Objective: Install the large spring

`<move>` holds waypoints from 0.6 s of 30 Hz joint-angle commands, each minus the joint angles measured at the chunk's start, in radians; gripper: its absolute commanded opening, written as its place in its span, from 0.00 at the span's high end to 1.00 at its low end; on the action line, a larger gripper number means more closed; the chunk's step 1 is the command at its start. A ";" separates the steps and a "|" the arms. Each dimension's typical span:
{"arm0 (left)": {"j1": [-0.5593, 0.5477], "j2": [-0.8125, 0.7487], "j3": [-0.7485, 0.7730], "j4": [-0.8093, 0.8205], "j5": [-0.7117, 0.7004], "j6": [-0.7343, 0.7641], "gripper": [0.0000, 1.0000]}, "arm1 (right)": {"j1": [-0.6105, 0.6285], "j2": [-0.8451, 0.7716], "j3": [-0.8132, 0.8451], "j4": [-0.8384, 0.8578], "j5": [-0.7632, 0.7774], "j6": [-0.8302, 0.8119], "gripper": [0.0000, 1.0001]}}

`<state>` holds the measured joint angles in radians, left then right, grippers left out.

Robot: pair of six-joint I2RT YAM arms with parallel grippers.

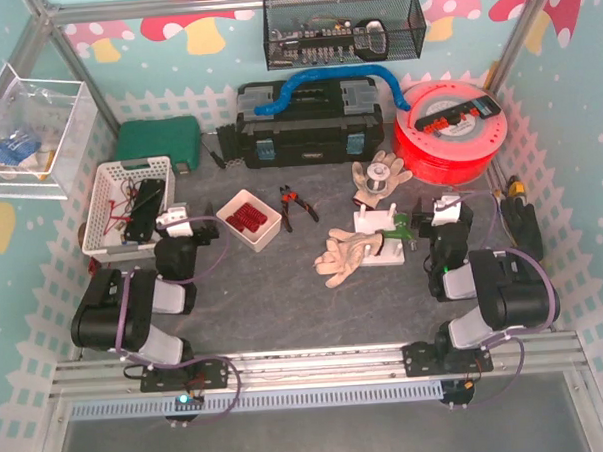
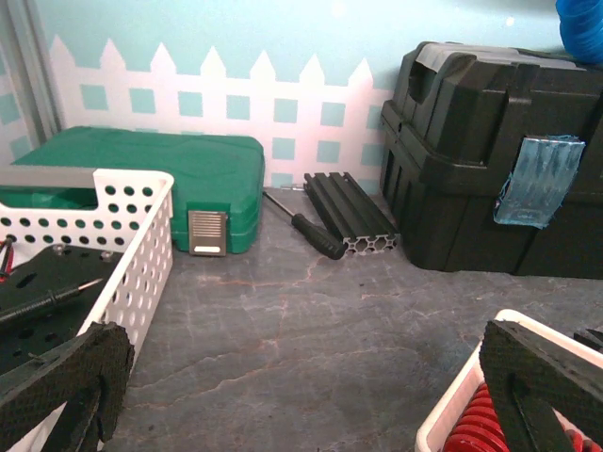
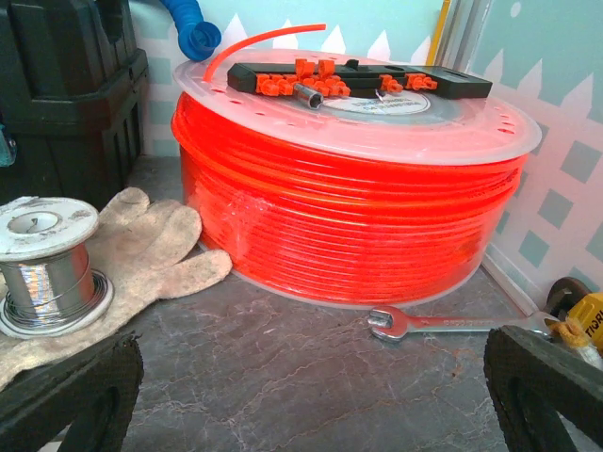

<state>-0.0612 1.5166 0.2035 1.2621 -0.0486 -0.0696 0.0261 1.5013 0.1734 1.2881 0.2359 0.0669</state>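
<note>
Several red springs lie in a small white tray left of centre; the left wrist view shows their coils at its lower right edge, and I cannot tell which one is the large spring. A white fixture with upright posts stands right of centre, partly under a glove. My left gripper is open just left of the tray, with nothing between its fingers. Near the fixture's right end my right gripper is also open and holds nothing, its fingers spread wide over bare table.
A white perforated basket with black parts sits at the left. Behind it are a green case and a black toolbox. An orange filament spool, work gloves, a wire spool, pliers and a wrench also lie about.
</note>
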 commanded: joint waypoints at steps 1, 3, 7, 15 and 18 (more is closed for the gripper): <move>-0.005 0.010 0.014 0.034 -0.002 0.014 0.00 | -0.003 0.008 0.015 0.041 0.015 -0.011 0.01; -0.004 0.010 0.014 0.035 -0.002 0.014 0.00 | -0.004 0.009 0.015 0.042 0.016 -0.011 0.01; -0.005 0.010 0.016 0.034 -0.002 0.014 0.00 | -0.004 0.010 0.017 0.041 0.016 -0.011 0.01; -0.010 -0.022 0.000 0.044 -0.037 0.006 0.00 | -0.003 -0.027 0.016 0.007 0.015 -0.006 0.01; -0.022 -0.144 0.011 -0.080 -0.052 0.011 0.01 | -0.001 -0.074 0.024 -0.037 0.011 -0.016 0.01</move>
<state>-0.0666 1.4948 0.2024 1.2591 -0.0685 -0.0669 0.0261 1.4883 0.1734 1.2835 0.2352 0.0631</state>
